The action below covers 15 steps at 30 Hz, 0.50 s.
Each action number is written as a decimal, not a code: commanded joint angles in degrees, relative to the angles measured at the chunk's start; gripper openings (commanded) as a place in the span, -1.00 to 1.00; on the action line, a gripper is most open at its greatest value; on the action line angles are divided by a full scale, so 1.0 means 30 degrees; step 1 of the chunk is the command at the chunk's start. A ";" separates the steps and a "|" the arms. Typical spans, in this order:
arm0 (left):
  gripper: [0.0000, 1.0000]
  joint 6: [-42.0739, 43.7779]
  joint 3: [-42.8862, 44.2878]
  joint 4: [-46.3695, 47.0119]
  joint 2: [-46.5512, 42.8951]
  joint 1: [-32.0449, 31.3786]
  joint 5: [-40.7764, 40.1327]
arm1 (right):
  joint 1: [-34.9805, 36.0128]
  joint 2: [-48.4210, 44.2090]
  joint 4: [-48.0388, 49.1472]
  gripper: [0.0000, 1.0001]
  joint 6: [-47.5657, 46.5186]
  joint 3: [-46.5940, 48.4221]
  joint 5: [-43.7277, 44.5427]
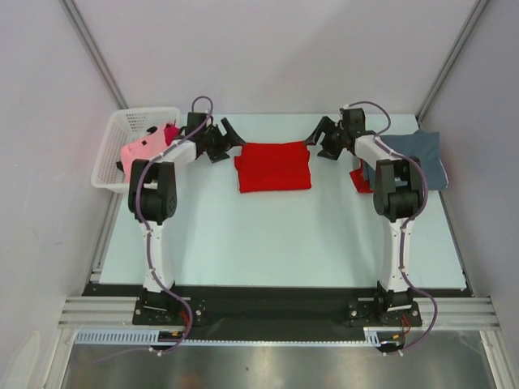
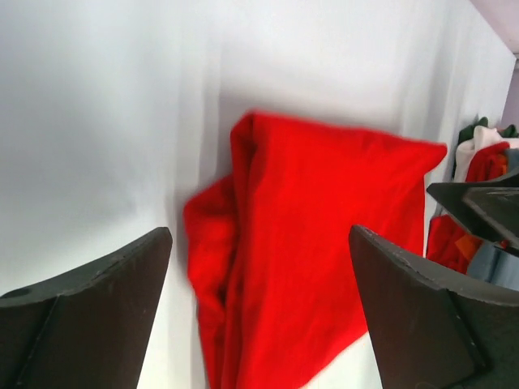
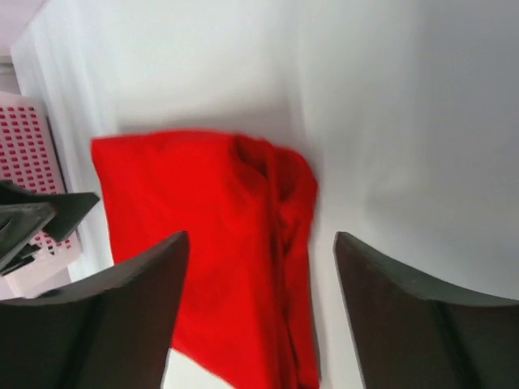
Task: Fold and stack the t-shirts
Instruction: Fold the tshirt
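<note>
Left gripper (image 1: 230, 138) wide open, empty, ten o'clock of your red t-shirt (image 1: 273, 167), right gripper (image 1: 315, 136) likewise, two o'clock.

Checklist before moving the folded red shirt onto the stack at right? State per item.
1. Left jaws open, holding nothing: ok.
2. Right jaws open, holding nothing: ok.
3. Red t-shirt folded into a rectangle: ok, though one edge looks bunched in the wrist views.
4. Both jaws clear of the cloth: ok, one on each side.
5. Grey-blue t-shirt on top of the stack lies neat: cannot tell, the right arm covers part.
6. Basket emptied: not ok, a pink t-shirt is inside.
</note>
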 commanded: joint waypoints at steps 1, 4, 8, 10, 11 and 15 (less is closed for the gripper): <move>0.90 0.1252 -0.2537 0.1510 -0.3629 -0.0069 -0.1327 | -0.0202 -0.2383 0.3160 0.50 -0.0258 -0.2839 -0.0362; 0.89 0.1340 -0.4593 0.2043 -0.4600 -0.0332 -0.1827 | -0.0115 -0.2094 0.2729 0.32 -0.0811 -0.3109 -0.0479; 0.89 0.1224 -0.4949 0.2015 -0.3929 -0.0655 -0.1712 | 0.0265 -0.1098 0.2139 0.39 -0.1019 -0.2697 -0.0363; 0.87 0.0845 -0.4889 0.2015 -0.3313 -0.0801 -0.1564 | 0.0383 -0.0600 0.1759 0.39 -0.0961 -0.2347 0.0045; 0.83 0.0785 -0.4773 0.2044 -0.3196 -0.0889 -0.1622 | 0.0442 -0.0453 0.1728 0.39 -0.0990 -0.2229 0.0164; 0.73 0.0375 -0.4363 0.1461 -0.2463 -0.1095 -0.2265 | 0.0705 0.0337 0.1377 0.36 -0.0844 -0.1614 0.0575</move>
